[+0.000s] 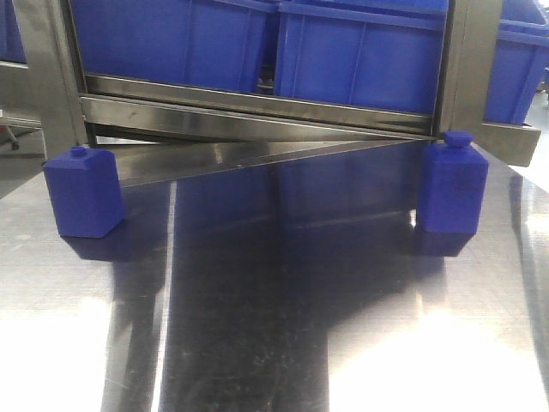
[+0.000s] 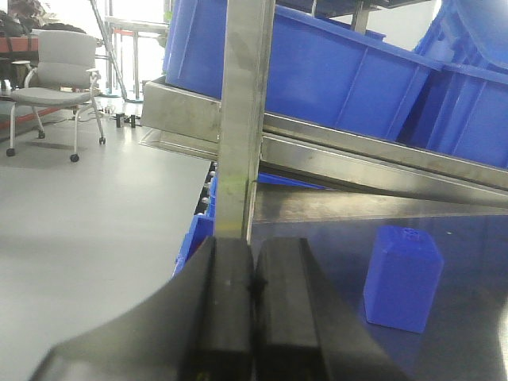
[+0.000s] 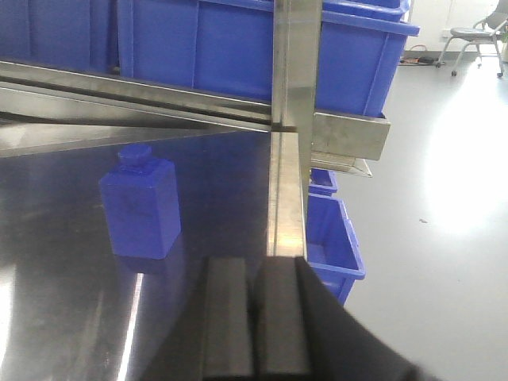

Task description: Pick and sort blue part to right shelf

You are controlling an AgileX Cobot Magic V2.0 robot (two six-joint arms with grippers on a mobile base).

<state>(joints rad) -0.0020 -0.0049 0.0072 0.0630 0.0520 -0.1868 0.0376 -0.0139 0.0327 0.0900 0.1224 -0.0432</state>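
Left gripper point(image 2: 252, 258): its black fingers were pressed together with nothing between them, low at the near left of the table, probably because no pick had begun.
Right gripper point(image 3: 254, 274): fingers likewise pressed together and empty, low at the near right.
Left blue part point(image 1: 83, 193): a bottle-shaped block that stood upright at the far left of the table, just in front of the rack's left post point(image 1: 43, 69); it sat apart from both grippers, free on all sides for a grasp.
Right blue part point(image 1: 452, 183): the same shape, upright at the far right, just before the other post.
Shelf: the steel rack across the far edge, its front rail tilted; blue bins point(image 1: 171, 39) sat side by side on it, likely where a part should go.
Step in hand: judged as the start, with neither part lifted.
Table point(image 1: 274, 343): polished steel, strongly mirroring the parts and the overhead light, so edges could mislead.
Room: a pale smooth floor, a grey office chair point(image 2: 59, 71) far off to the left, and a floor bin point(image 3: 333, 238) beside the table on the right.
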